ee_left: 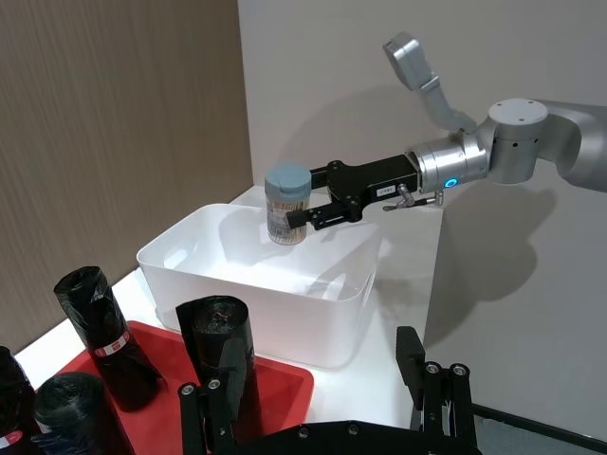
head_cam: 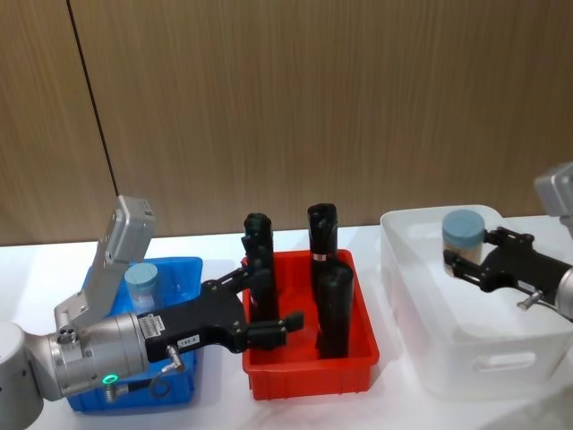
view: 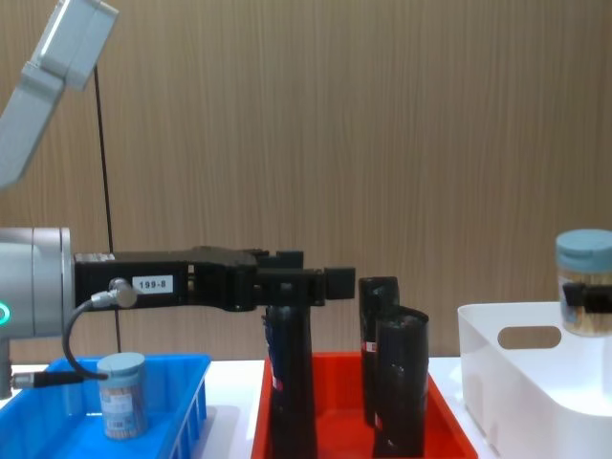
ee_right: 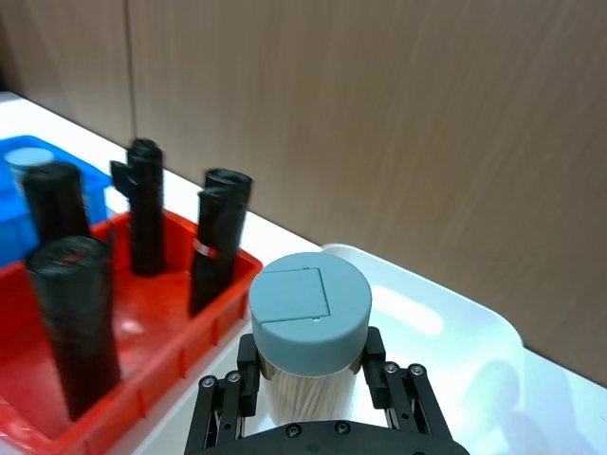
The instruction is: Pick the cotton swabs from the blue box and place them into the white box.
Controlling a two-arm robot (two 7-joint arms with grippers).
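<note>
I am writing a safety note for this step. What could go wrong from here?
1. The right gripper holds a cotton swab tub above the white box; released from this height, it may bounce or land on its side.
2. The open left gripper hangs close over the black cylinders in the red tray; swinging toward the blue box, it might knock one over.

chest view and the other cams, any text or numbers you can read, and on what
"199-8": white sticker on the left gripper, chest view.
Label bands on the cotton swabs: too small to read.
Red labels on the black cylinders: too blurred to read.
Sticker on the right gripper, left wrist view: too small to read.
</note>
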